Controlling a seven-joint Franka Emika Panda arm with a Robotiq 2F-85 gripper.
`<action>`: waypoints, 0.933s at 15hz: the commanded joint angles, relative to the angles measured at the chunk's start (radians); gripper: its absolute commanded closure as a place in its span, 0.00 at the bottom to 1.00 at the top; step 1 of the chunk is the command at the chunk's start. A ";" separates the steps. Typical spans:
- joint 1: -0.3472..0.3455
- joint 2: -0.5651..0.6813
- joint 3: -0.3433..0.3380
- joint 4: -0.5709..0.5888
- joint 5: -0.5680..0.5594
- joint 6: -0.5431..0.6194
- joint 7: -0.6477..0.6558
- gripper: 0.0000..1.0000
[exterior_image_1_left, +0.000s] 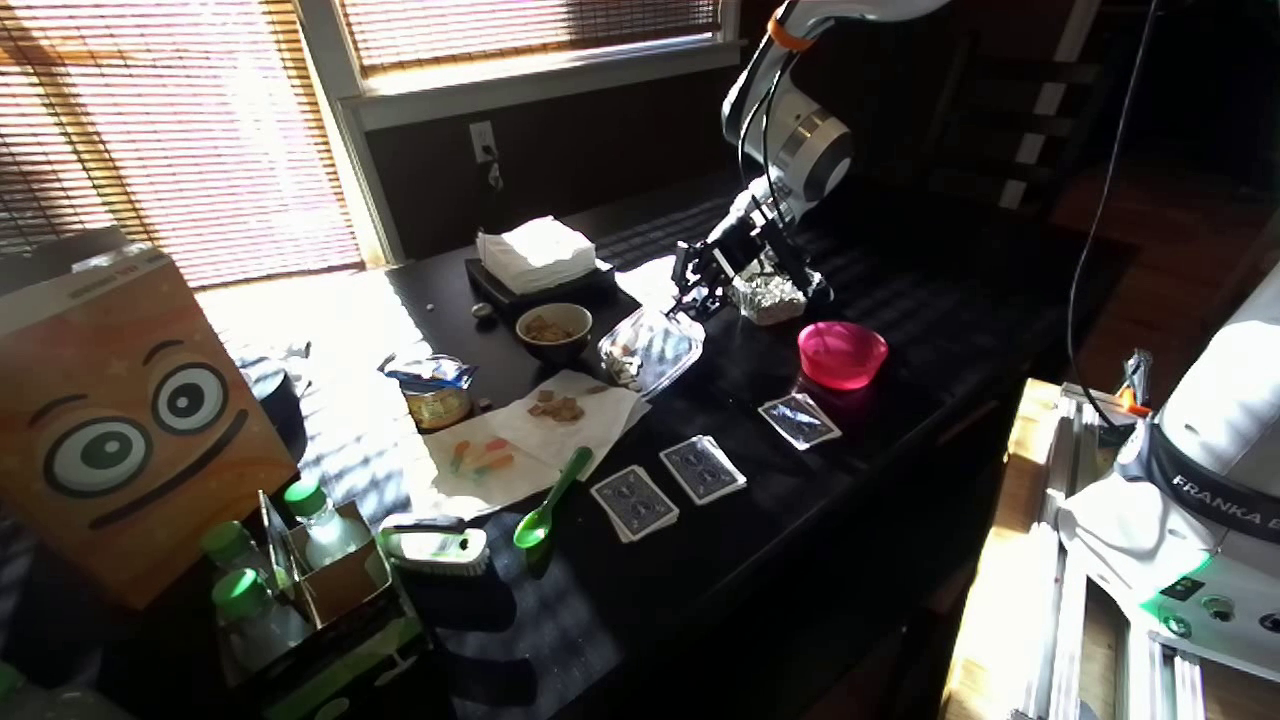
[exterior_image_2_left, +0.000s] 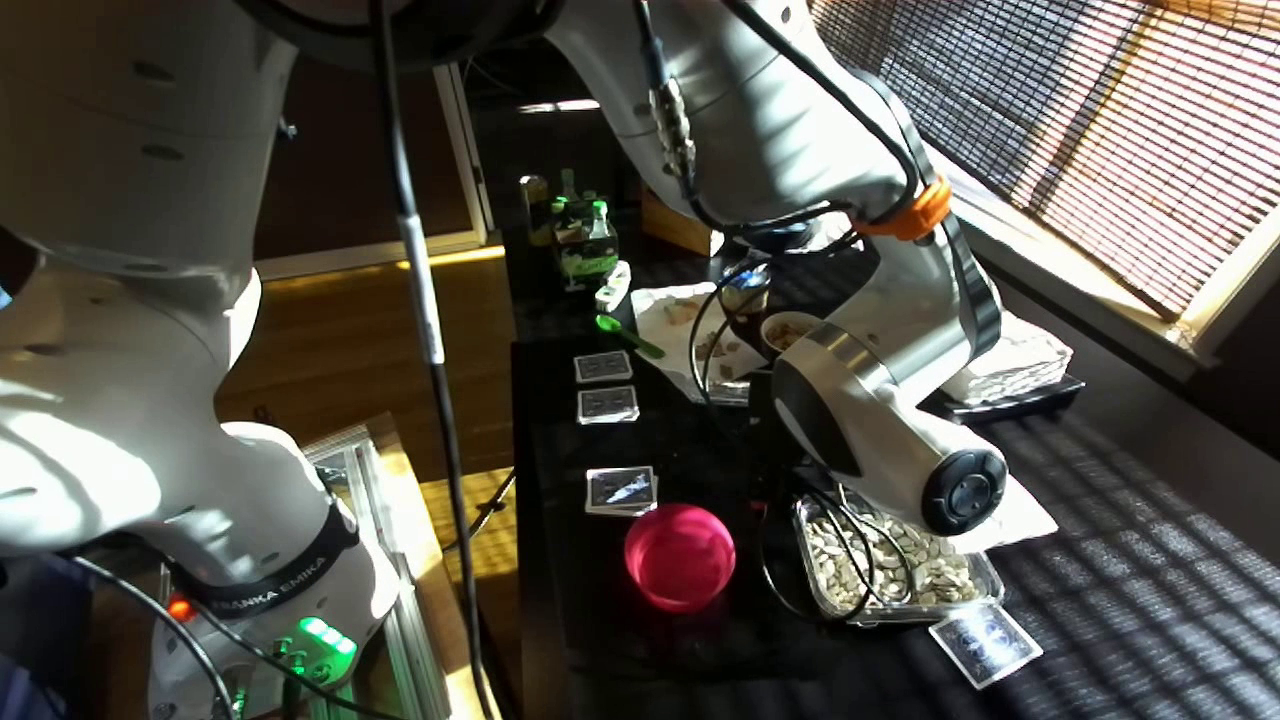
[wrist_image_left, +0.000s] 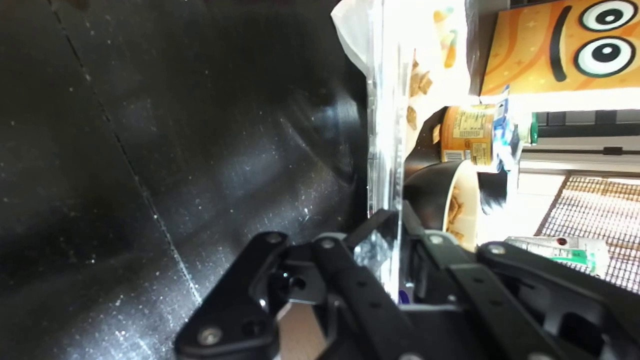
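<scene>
My gripper (exterior_image_1_left: 685, 312) is shut on the edge of a clear plastic container (exterior_image_1_left: 665, 345). In the wrist view the fingertips (wrist_image_left: 400, 216) pinch the container's wall (wrist_image_left: 385, 130), which is seen edge-on. The container looks tilted, and some pale pieces (exterior_image_1_left: 624, 366) show at its end away from the gripper. A dark bowl (exterior_image_1_left: 553, 350) with brown cereal squares stands just beside the container; it also shows in the wrist view (wrist_image_left: 430, 192). A second clear tray (exterior_image_2_left: 890, 560) full of pale seeds stands under the wrist. The arm hides the gripper in an exterior view.
A pink bowl (exterior_image_1_left: 842, 358) and card stacks (exterior_image_1_left: 703, 470) lie toward the table's near edge. White paper (exterior_image_1_left: 470, 470) holds gummies and cereal. A can (exterior_image_1_left: 438, 408), green spoon (exterior_image_1_left: 540, 520), brush (exterior_image_1_left: 435, 548), bottle carrier (exterior_image_1_left: 340, 580), orange box (exterior_image_1_left: 140, 420) and napkins (exterior_image_1_left: 540, 255) stand around.
</scene>
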 joint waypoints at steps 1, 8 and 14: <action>0.013 0.019 -0.027 0.020 0.038 -0.041 -0.029 0.98; 0.010 0.010 -0.040 0.020 0.040 -0.052 -0.032 0.98; 0.008 0.002 -0.049 0.022 0.043 -0.080 -0.032 0.98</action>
